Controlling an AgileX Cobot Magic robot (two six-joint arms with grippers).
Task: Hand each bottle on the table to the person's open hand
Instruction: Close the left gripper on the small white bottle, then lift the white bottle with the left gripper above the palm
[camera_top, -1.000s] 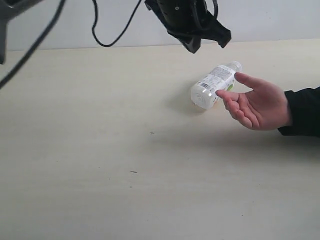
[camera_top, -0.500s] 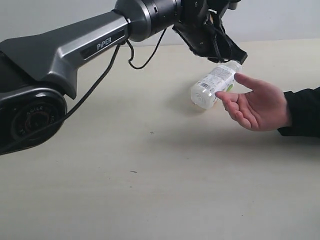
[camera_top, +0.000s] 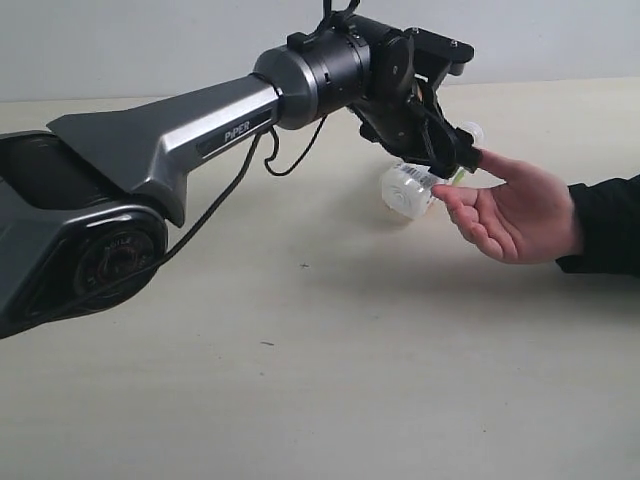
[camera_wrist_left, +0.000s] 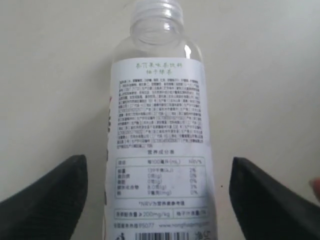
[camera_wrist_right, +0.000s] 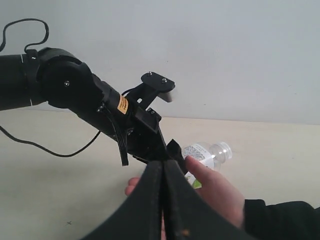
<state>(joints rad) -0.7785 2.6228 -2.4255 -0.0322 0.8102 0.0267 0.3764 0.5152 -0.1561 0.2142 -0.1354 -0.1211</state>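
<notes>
Table (camera_top: 200, 400) bears bottle (camera_wrist_left: 157, 125); left wrist view reveals left gripper (camera_wrist_left: 157, 170) straddling it

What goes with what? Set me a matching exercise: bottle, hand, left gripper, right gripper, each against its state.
1. bottle
2. hand
3. left gripper
4. right gripper

a. shut, empty
b. open, straddling the bottle
c. lying on the table, capped
d. open, palm up, by the bottle

Pairs: 1-c, 2-d, 3-b, 4-a
</notes>
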